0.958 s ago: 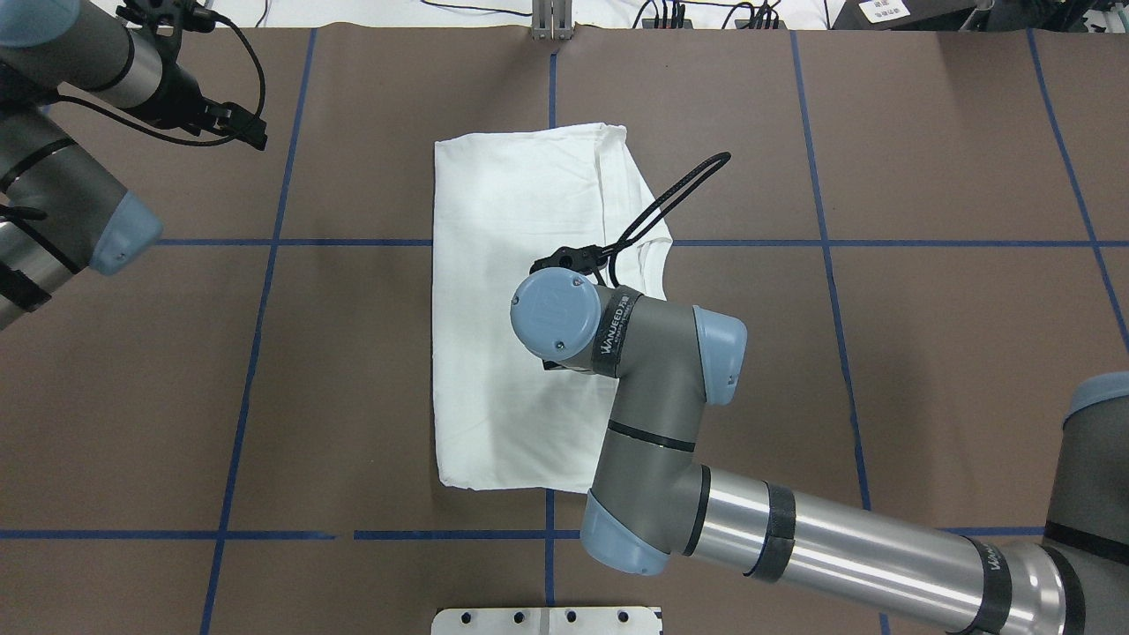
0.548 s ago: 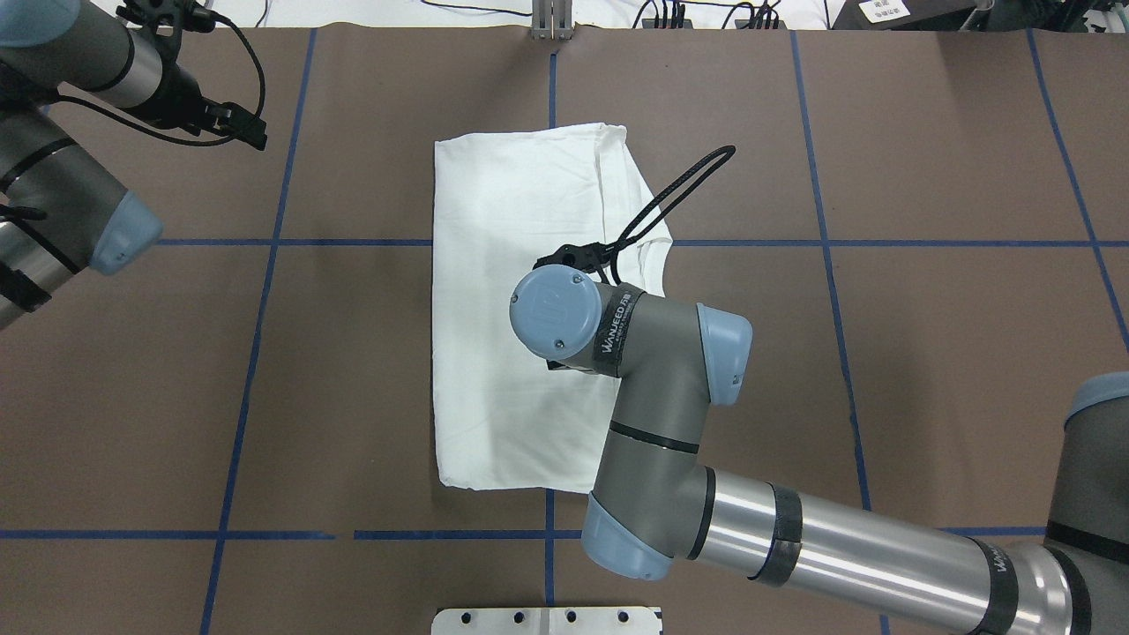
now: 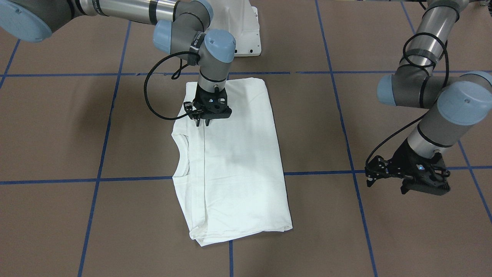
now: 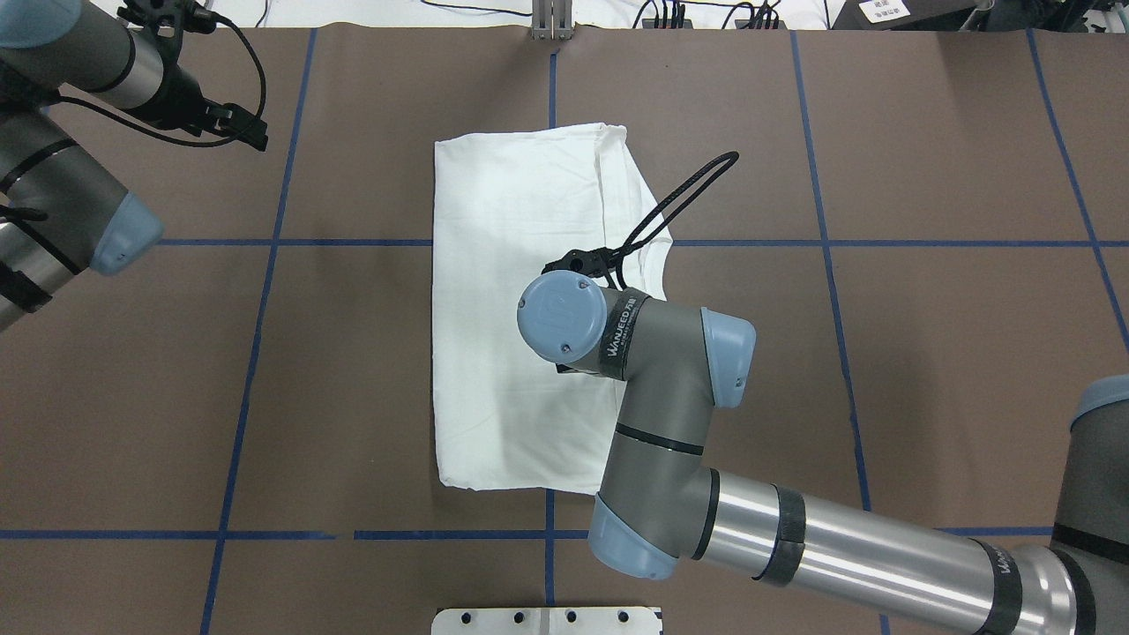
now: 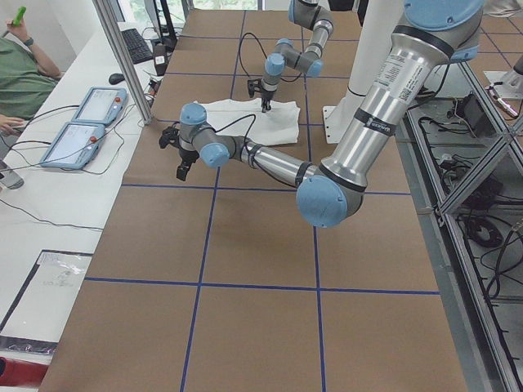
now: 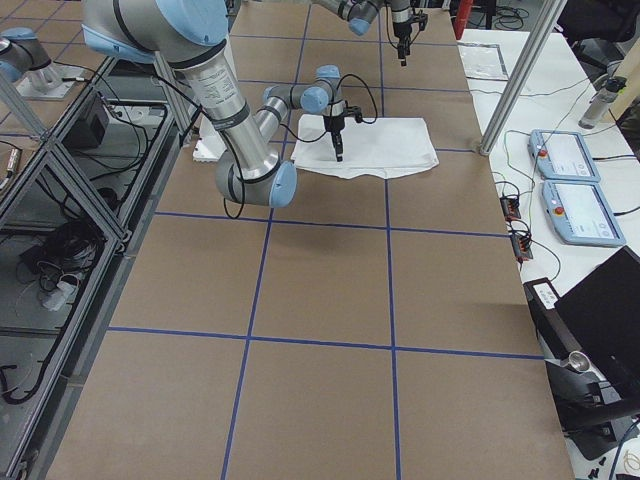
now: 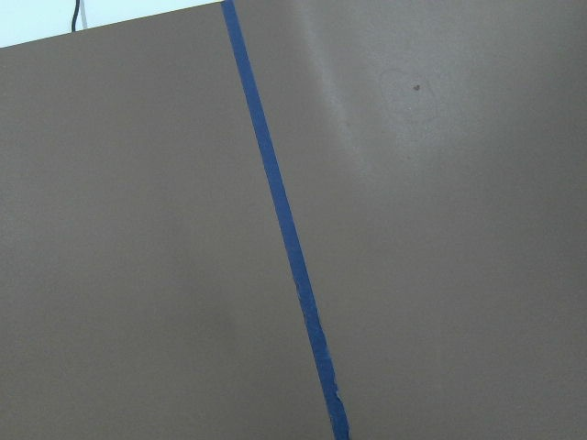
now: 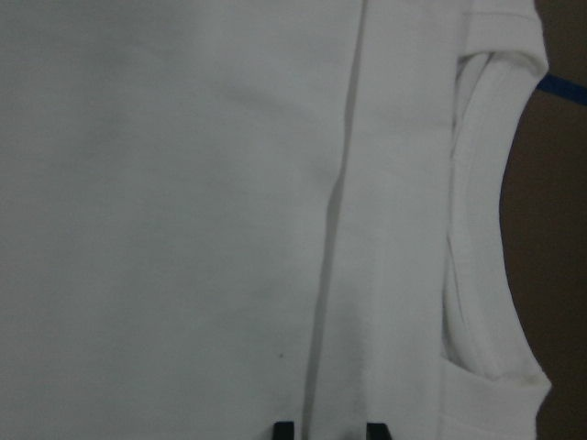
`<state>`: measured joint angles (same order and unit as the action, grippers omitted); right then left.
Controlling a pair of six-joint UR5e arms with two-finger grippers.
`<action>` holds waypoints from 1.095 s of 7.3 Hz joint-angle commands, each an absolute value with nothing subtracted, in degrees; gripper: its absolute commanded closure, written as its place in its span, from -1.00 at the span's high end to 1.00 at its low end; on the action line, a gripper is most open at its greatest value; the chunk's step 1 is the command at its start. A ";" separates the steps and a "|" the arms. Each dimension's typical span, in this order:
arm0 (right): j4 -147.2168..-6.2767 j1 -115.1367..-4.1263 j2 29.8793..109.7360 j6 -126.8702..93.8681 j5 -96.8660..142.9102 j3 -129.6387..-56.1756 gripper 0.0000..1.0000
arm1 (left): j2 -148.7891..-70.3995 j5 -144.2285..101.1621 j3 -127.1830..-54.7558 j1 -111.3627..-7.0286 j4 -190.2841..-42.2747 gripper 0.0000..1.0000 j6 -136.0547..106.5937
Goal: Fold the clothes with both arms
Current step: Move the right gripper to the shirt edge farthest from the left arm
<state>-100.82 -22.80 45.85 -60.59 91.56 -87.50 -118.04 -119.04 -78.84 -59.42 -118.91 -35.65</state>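
One folded T-shirt (image 3: 238,161) lies beneath the right claw (image 3: 203,124).
It points straight down, slightly parted, empty, collar (image 3: 180,157) just beside; left claw (image 3: 419,186) tilted, well apart, wide open.

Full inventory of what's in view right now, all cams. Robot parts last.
T-shirt: 1, white, folded lengthwise at table centre, collar towards the robot's right.
Table: 1, brown, under everything.
Tape lines: several, blue, grid on the table.
Pedestal: 1, white, at the robot's edge of the table.
Pendants: 2, pale with blue screens, on the side bench.
Person: 1, green top, by the bench.
Right gripper: 1, black, on a silver-grey arm, open, over the T-shirt near the collar.
Left gripper: 1, black, over bare table beside the T-shirt; wide open.
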 commanded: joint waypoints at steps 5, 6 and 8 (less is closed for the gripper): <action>-101.07 -22.68 46.06 -60.82 91.49 -87.54 -1.00 | -118.04 -119.00 -78.84 -59.41 -118.92 1.00 -35.51; -101.60 -23.02 46.23 -60.82 91.49 -88.32 -1.00 | -118.04 -119.00 -78.84 -59.41 -118.92 1.00 -35.51; -103.79 -23.99 51.12 -60.56 91.58 -94.35 -1.00 | -118.12 -119.00 -78.92 -59.41 -118.92 1.00 -35.68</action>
